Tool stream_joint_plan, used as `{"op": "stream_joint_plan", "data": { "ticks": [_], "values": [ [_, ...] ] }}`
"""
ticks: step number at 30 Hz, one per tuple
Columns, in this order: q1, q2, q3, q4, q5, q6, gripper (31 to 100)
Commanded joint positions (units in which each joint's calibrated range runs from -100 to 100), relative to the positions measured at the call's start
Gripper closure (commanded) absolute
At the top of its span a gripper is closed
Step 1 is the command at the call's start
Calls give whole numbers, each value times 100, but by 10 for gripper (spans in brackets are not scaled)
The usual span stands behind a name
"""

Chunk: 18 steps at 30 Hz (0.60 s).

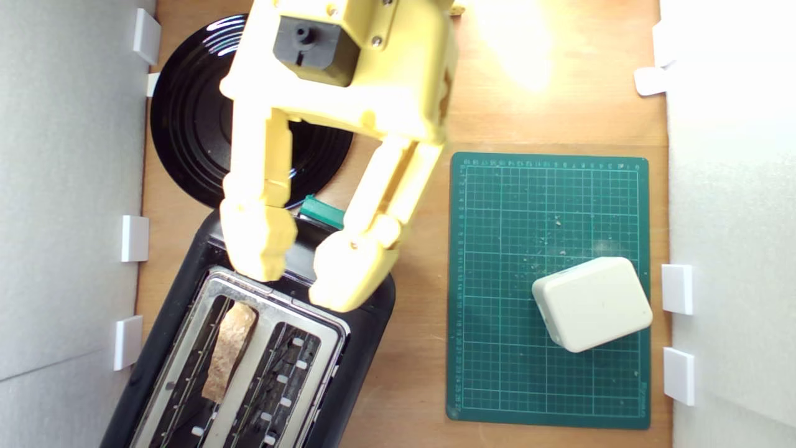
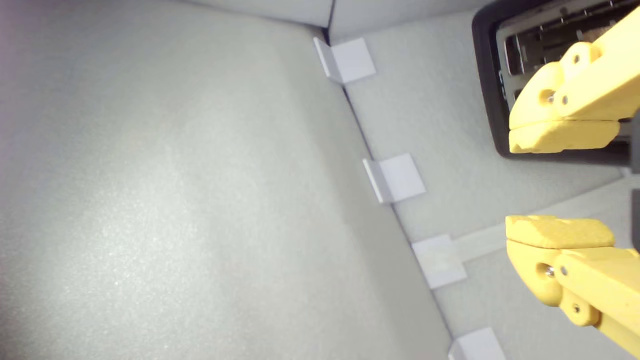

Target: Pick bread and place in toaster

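Exterior view: one bread [image 1: 230,350], one toaster [image 1: 367,323].

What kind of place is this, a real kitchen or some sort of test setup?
Most likely a small test bench got up as a kitchen, not a real one. A toaster with bread in one slot and a black plate share a wooden board fenced by white panels, with a green cutting mat.

Yellow plastic arm [image 1: 348,81], dark grey servo block [image 1: 314,46], silver screws.
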Motion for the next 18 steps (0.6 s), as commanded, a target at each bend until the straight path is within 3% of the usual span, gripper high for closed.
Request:
{"op": "stream_joint_plan", "data": {
  "ticks": [1,6,14,18],
  "values": [
    [-591,-464,-94,37,-110,-736,622],
    [-1244,-755,15,46,-102,-1490,622],
    [-1776,-1204,886,46,-110,-2379,623],
    [-1881,-1670,1758,10,-119,-2677,686]
  ]
}}
